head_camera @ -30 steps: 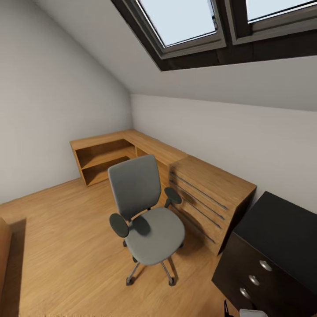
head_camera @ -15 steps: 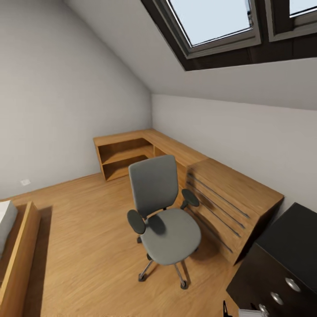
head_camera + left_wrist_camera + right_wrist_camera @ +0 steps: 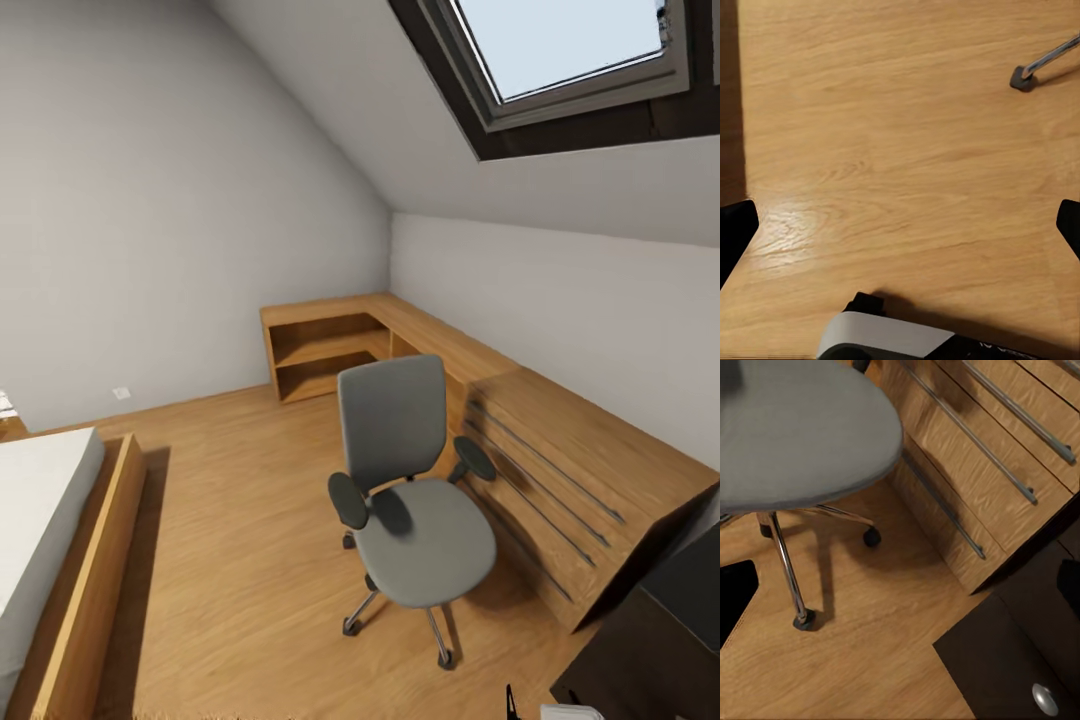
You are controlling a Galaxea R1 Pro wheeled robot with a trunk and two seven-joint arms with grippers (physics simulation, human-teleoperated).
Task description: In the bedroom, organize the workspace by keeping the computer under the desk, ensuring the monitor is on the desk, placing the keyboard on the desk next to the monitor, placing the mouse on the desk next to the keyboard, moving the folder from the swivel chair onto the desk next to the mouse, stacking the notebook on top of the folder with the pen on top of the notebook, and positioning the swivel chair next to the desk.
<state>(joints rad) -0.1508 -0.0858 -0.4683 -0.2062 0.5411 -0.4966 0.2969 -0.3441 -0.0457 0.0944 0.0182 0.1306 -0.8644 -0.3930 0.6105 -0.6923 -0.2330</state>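
Swivel chair (image 3: 410, 490) is seen just beside the wooden counter (image 3: 560, 440), seat bare. Bed (image 3: 50, 540) well apart. Both grippers are wide open.

No readable text, labels — nothing legible

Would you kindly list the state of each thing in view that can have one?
swivel chair: upright on the floor beside the desk, seat bare, no folder on it
desk: top bare, drawers closed
desk shelves: open, nothing on them
skylight: looks closed
black cabinet: drawer closed
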